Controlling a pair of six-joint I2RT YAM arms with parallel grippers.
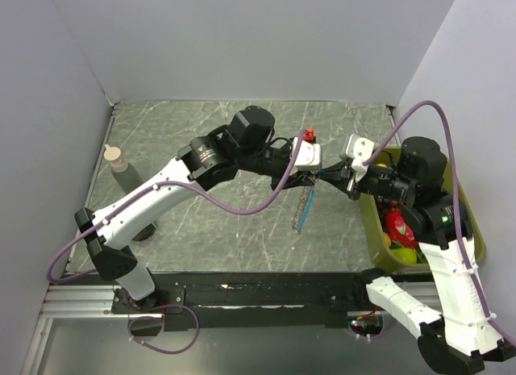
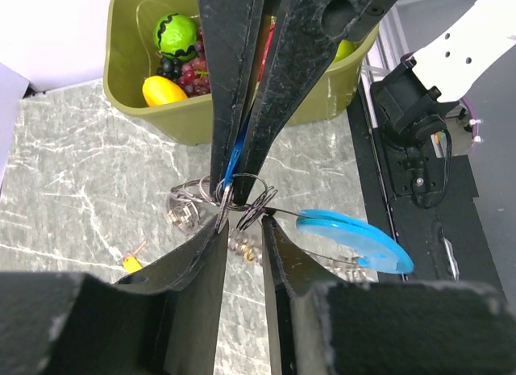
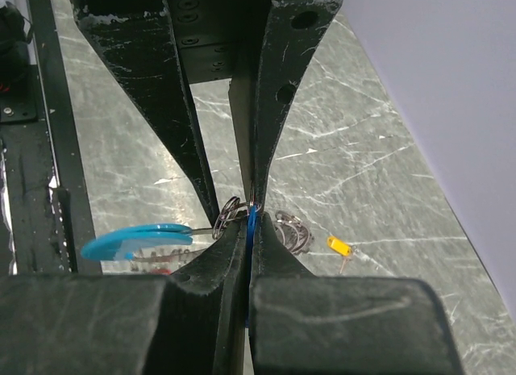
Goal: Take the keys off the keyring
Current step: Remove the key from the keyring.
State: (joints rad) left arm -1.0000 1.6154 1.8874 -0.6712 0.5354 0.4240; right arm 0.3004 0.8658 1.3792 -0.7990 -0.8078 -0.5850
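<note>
Over the worktop (image 1: 201,222), a little right of its middle, my left claw (image 2: 242,223) pinches the keyring (image 2: 251,196) across its wire loops. My right claw (image 3: 250,230) is clamped on the blue key (image 3: 252,216). The light-blue strip (image 2: 355,239) hangs beside it.

Keyring (image 2: 256,199) w/ blue key (image 2: 235,156), light-blue key (image 2: 355,239) aloft; orange key (image 2: 131,264) apart.

The grey marbled table (image 1: 161,121) carries a bottle (image 1: 122,169) near its left edge, a green bin (image 2: 185,121) at its right, and a small orange piece (image 2: 131,263), perhaps a key.
</note>
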